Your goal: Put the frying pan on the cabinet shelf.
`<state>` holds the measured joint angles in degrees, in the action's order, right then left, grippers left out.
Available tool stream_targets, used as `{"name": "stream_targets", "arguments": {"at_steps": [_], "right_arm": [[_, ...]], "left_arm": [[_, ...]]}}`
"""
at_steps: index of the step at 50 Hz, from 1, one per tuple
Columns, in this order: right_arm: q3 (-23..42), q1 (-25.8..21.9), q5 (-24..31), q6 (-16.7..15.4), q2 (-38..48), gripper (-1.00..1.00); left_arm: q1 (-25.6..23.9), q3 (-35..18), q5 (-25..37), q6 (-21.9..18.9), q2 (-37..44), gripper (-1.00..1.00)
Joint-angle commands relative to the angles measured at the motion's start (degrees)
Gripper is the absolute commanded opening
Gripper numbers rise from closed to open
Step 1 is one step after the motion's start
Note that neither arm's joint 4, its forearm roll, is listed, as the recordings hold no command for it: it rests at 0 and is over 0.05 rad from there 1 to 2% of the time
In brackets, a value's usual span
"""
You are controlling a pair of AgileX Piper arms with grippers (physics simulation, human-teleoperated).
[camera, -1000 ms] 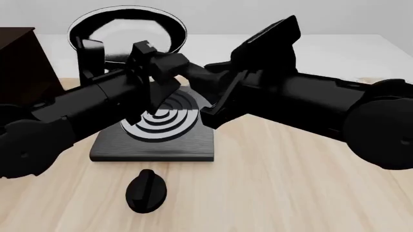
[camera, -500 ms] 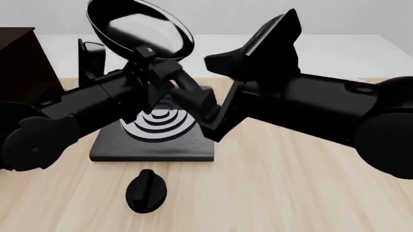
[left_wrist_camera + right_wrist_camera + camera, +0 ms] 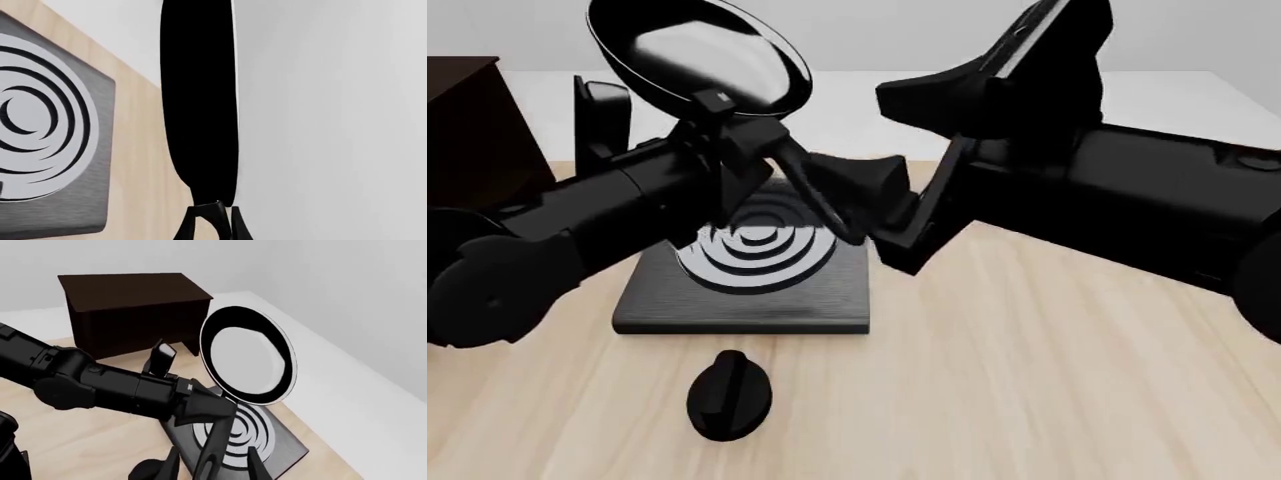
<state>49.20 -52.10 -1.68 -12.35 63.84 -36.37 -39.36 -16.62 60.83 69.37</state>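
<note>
One frying pan point(image 3: 701, 55), one knob point(image 3: 729, 394), one cabinet point(image 3: 133, 310).

Simulated kitchen mock-up, flat untextured render, pale wooden tabletop point(image 3: 1028, 380), black stove plate point(image 3: 747, 290) with concentric rings, loose stove knob point(image 3: 729, 395), dark wooden cabinet point(image 3: 137, 310), plain white walls
</note>
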Motion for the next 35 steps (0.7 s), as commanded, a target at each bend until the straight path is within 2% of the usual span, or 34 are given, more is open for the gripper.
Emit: {"name": "stream_targets", "arguments": {"at_steps": [1, 2, 9, 12, 13, 15, 23, 25, 29, 35], "right_arm": [[0.0, 0.8, 0.9, -0.3, -3.8, 1.0], [-0.2, 1.2, 1.0, -1.1, -4.0, 1.0], [1.6, 2.6, 3.2, 1.5, -8.4, 1.0], [1.9, 3.4, 3.8, 1.1, -9.3, 1.0], [1.6, 3.6, 3.7, -0.5, -9.5, 1.0], [1.5, 4.2, 4.1, 0.2, -10.1, 1.0], [0.2, 7.8, 4.6, 1.2, -13.6, 1.0], [-1.1, 9.0, 4.1, 1.0, -14.8, 1.0], [-3.8, 11.5, 3.7, 2.6, -17.2, 1.0], [-7.2, 13.3, 3.8, 3.3, -20.1, 1.0]], "left_arm": [[1.0, -0.2, -2.0, -0.6, -0.8, -1.0], [1.1, 0.0, -2.1, -0.5, -0.9, -1.0], [2.9, 0.2, -2.6, -0.9, -1.6, -1.0], [3.7, -0.2, -1.8, -1.6, -2.0, -1.0], [3.1, -0.5, -0.9, -2.5, -2.8, -1.0], [3.3, -0.7, -0.1, -3.3, -3.4, -1.0], [6.4, 1.5, -3.4, -2.1, -2.4, -1.0], [7.0, 2.6, -4.4, -1.0, -2.8, -1.0], [8.5, 4.6, -6.4, 1.8, -3.9, -1.0], [11.9, 6.4, -9.1, 4.5, -4.8, -1.0]]}}
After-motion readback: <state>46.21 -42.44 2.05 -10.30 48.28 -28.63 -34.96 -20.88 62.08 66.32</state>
